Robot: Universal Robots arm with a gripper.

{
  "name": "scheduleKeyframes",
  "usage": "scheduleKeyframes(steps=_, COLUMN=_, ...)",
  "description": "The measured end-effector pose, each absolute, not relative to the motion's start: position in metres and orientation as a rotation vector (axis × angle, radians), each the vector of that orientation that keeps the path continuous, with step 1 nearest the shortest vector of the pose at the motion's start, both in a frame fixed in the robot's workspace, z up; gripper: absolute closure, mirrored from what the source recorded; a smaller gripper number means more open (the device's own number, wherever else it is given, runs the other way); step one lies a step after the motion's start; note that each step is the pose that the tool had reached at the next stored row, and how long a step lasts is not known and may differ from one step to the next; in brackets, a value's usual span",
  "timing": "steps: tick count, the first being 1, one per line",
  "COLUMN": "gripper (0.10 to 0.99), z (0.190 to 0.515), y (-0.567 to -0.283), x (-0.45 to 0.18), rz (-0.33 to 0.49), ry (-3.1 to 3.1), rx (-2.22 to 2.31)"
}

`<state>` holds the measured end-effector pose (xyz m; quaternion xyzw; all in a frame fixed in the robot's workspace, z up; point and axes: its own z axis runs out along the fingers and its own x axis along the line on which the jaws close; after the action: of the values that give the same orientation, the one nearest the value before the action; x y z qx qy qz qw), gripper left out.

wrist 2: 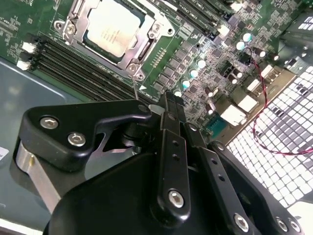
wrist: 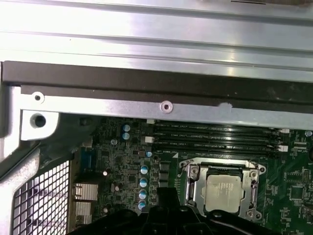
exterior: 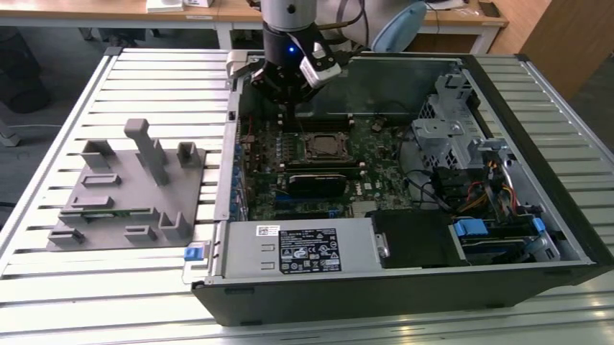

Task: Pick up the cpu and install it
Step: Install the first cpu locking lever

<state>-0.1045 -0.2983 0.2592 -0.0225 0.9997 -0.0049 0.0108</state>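
The cpu (wrist 2: 111, 27), a flat square chip with a pale silver top, lies in the metal-framed socket (wrist 2: 146, 36) on the green motherboard (exterior: 369, 144) inside the open computer case. It also shows in the first wrist view, cpu (wrist: 223, 190), and in the exterior view, cpu (exterior: 321, 146). My gripper (exterior: 292, 113) hangs above the board just beyond the socket's far side, not touching the chip. Its black fingers (wrist 2: 168, 105) meet in a single tip with nothing held. A thin wire lever (wrist 2: 135, 87) rises from the socket's corner beside that tip.
Dark memory slots (wrist: 215, 134) run along one side of the socket. A black cooler block (exterior: 321, 180), a power supply (exterior: 307, 248) and a drive cage (exterior: 451, 129) crowd the case. A grey fixture plate (exterior: 134, 187) with upright blocks lies on the slatted table at the exterior view's left.
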Motion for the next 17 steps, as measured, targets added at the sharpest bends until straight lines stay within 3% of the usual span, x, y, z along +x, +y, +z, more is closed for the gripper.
scheduleKeyframes(steps=17, gripper=0.965, z=0.258, y=-0.287, x=-0.106, rz=-0.015, ry=3.119, rx=-0.071)
